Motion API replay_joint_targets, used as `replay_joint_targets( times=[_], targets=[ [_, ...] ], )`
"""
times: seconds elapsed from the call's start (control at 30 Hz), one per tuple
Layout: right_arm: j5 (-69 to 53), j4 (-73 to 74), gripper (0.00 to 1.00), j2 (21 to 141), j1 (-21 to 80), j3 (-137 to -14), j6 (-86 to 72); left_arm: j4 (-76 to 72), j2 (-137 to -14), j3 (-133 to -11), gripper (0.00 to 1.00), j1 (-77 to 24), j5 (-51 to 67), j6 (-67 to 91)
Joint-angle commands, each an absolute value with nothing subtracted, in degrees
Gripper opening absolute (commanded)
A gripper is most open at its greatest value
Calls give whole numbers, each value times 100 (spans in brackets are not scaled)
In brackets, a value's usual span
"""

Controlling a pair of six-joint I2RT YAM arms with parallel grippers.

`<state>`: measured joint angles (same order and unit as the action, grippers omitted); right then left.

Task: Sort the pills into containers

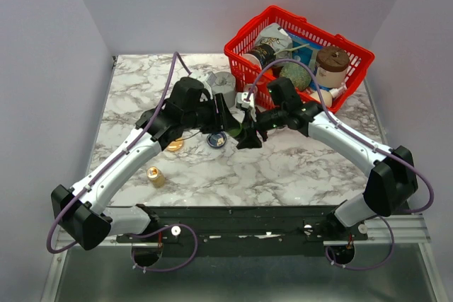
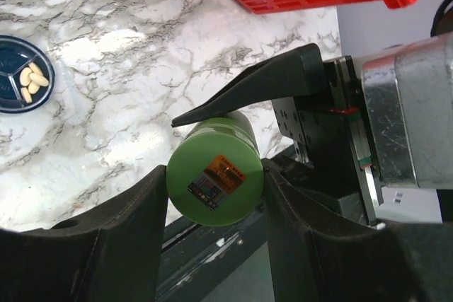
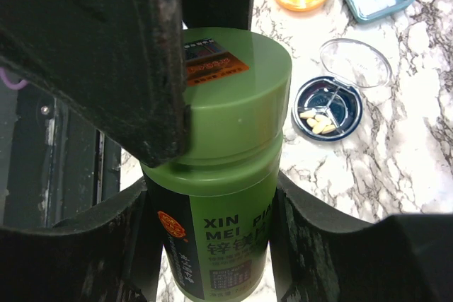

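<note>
Over the table (image 1: 297, 167) | bottle (image 3: 212, 245) is clamped by right gripper (image 3: 212, 203), cap (image 2: 214, 157) by left gripper (image 2: 216, 183) | contents may be spilled if tilted uncapped.

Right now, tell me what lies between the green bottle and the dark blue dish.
Nothing: only bare marble tabletop separates the green bottle from the dark blue dish, seen in both wrist views.

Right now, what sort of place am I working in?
Probably a staged robot test cell: marble-patterned tabletop, plain grey walls closing it in, red basket of mixed items.
</note>
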<state>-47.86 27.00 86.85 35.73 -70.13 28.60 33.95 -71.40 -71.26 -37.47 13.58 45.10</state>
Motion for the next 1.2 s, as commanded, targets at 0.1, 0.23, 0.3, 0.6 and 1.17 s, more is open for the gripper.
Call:
replay_joint_targets(
  times=[0.1, 0.23, 0.3, 0.6, 1.17],
  targets=[
    [-6054, 2540, 19, 8648, 3586, -7093, 2804, 3218, -7076, -6769, 12, -3332, 3011, 3867],
    [-6546, 2461, 19, 8692, 3577, -7075, 2576, 3102, -6996, -6671, 11, -3208, 3620, 3692],
    [-6714, 2417, 19, 8771, 3577, -7075, 2479, 3260, -6996, -6758, 11, -3199, 3735, 3350],
    [-7585, 1785, 19, 9044, 3577, -6961, 1556, 4332, -7066, -7171, 18, -3094, 3877, 1847],
    [-7453, 1661, 19, 9035, 3568, -6891, 1485, 3542, -6293, -7163, 99, -2496, 3726, 2584]
  ],
)
